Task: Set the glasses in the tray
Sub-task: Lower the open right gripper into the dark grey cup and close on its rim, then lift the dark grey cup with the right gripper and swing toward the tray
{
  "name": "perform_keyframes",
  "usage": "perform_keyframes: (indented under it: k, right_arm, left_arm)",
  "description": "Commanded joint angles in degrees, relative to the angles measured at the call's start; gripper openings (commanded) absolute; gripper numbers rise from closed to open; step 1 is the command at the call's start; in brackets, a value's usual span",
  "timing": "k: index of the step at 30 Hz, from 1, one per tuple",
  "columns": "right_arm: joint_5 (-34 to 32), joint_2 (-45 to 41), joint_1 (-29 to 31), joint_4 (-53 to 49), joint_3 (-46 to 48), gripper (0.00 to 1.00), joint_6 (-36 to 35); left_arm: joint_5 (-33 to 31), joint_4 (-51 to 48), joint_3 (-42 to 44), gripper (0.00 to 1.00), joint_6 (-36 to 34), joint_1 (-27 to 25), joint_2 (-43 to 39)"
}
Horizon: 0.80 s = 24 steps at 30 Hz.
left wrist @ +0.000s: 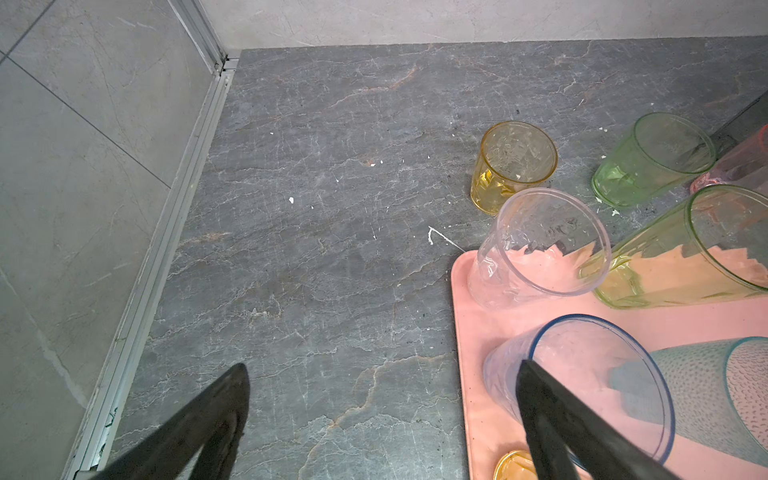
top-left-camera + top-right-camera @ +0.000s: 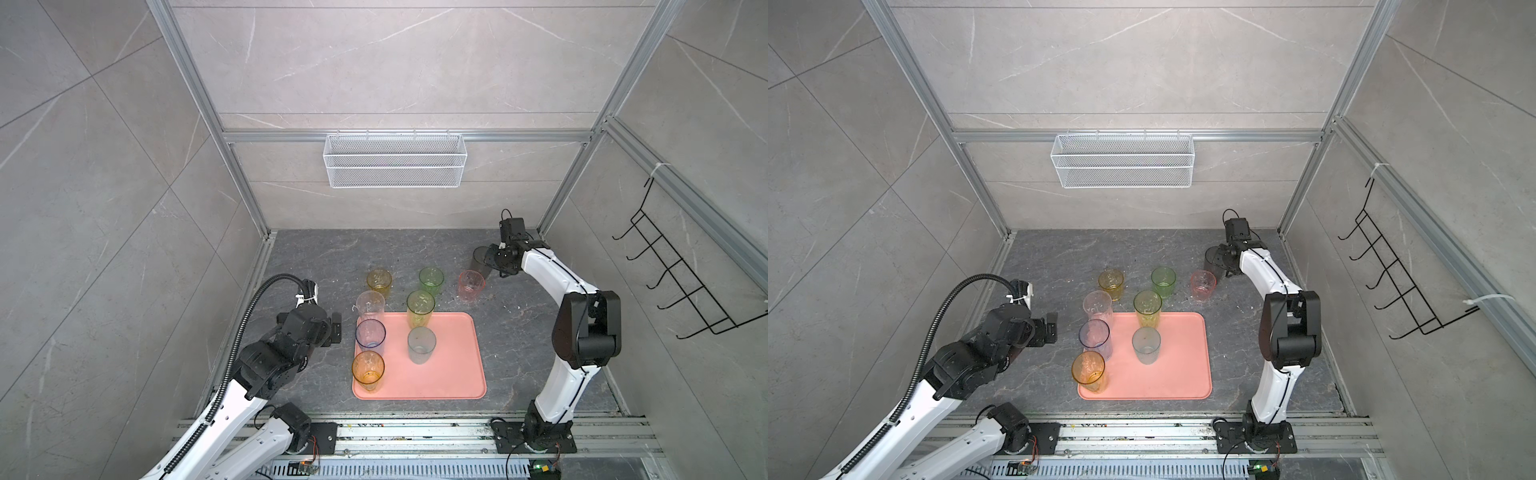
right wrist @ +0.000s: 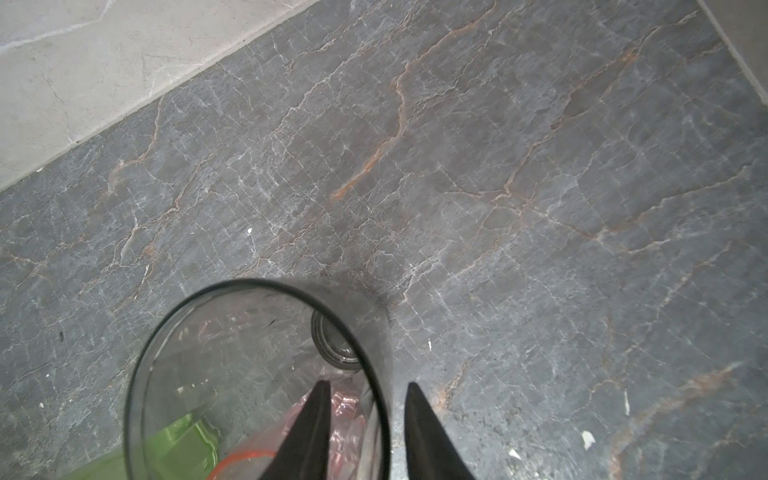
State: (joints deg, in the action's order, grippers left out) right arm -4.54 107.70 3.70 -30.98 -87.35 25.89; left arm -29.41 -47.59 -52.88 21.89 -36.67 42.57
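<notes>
Right gripper point(image 3: 366, 384) straddles the wall of the smoky glass point(image 3: 249, 353): one finger stands inside the rim and the other outside. A gap shows on either side of the wall, so the jaws are apart and pinch nothing. In both top views the smoky glass point(image 2: 477, 262) stands upright on the dark stone tabletop point(image 2: 519, 332), off the tray, at one o'clock from the tray's centre with the back wall taken as twelve. The left gripper point(image 1: 382, 365) hangs empty, jaws spread wide, just beside the tray's nine o'clock edge.

The tray point(image 2: 449, 365), salmon pink, lies flat in the middle of the tabletop. Five tall glasses stand upright in it:
- the tall amber glass point(image 2: 368, 368) at eight o'clock
- the blue-rimmed glass point(image 2: 370, 334) at ten
- the clear glass point(image 2: 370, 305) in the eleven o'clock corner
- the tall green glass point(image 2: 420, 309) at the twelve o'clock edge
- the teal-grey glass point(image 2: 421, 347) near the centre

Three short glasses stand on the tabletop beyond the tray's far edge. The short amber glass point(image 2: 379, 282) is at eleven o'clock and the short green glass point(image 2: 431, 280) at twelve. The short pink glass point(image 2: 471, 286) is at one, just beside the smoky glass.
</notes>
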Motion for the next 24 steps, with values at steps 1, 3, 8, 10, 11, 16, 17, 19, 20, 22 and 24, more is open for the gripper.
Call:
perform_keyframes:
  k: [1,3,8,10,11,16,17,19,20,22,24]
  right_arm:
    - [0.62,1.47,-0.2,-0.21,-1.57,0.29,-0.41]
    - [0.79,1.67,-0.21,-0.26,-1.67,0.28,-0.4]
    - [1.08,1.75,-0.28,-0.45,-1.94,0.21,-0.57]
    - [1.28,1.85,-0.26,-0.53,-2.06,0.17,-0.85]
    - [1.28,1.75,-0.22,-0.65,-2.1,0.15,-0.93]
    - [1.02,1.3,-0.34,-1.26,-2.38,0.1,-1.32]
    - [1.02,1.05,-0.33,-1.28,-2.35,0.09,-1.37]
    - [1.18,0.46,-0.36,-1.27,-2.26,0.05,-1.6]
    - [1.4,0.17,-0.36,-1.25,-2.3,0.04,-1.76]
    - [1.95,-0.63,-0.41,-1.27,-2.3,0.03,-2.07]
    - [2.65,-1.74,-0.44,-1.41,-2.12,0.01,-2.4]
  left_arm:
    - [-0.21,0.23,-0.19,1.0,1.31,-0.18,-0.28]
    - [-0.3,0.15,-0.2,1.0,1.3,-0.28,-0.22]
    - [-0.39,0.05,-0.17,1.0,1.31,-0.37,-0.49]
    - [-0.47,0.04,-0.2,1.0,1.39,-0.39,-0.58]
    - [-0.47,0.04,-0.13,1.0,1.4,-0.35,-0.64]
    - [-0.56,0.04,-0.2,1.0,1.4,-0.5,-0.57]
    - [-0.56,0.07,-0.2,1.0,1.36,-0.43,-0.56]
    - [-0.65,0.04,-0.15,1.0,1.36,-0.43,-0.45]
    - [-0.65,0.04,-0.18,1.0,1.4,-0.42,-0.45]
    - [-0.74,0.04,-0.14,1.0,1.35,-0.43,-0.46]
    - [-0.9,0.06,-0.18,1.0,1.49,-0.42,-0.46]
